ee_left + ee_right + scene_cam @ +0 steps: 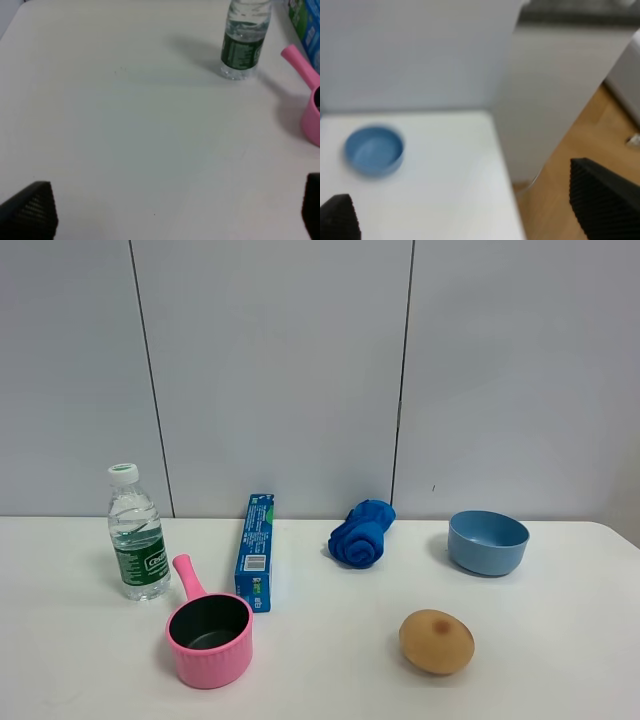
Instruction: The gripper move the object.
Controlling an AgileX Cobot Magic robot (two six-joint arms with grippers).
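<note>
No arm shows in the exterior high view. On the white table [330, 660] stand a water bottle [136, 535], a pink saucepan [208, 635], a blue box [256, 551], a rolled blue cloth [362, 533], a blue bowl [487, 542] and a tan bun [436, 641]. My left gripper [170, 215] is open and empty over bare table, apart from the bottle [245, 40] and the saucepan [307, 95]. My right gripper [470, 210] is open and empty above the table's right edge, with the blue bowl [374, 151] off to one side.
A grey panelled wall [300, 370] stands behind the table. In the right wrist view the table's edge [507, 175] drops to a wooden floor [570, 150]. The blue box's corner [306, 20] shows beside the bottle in the left wrist view.
</note>
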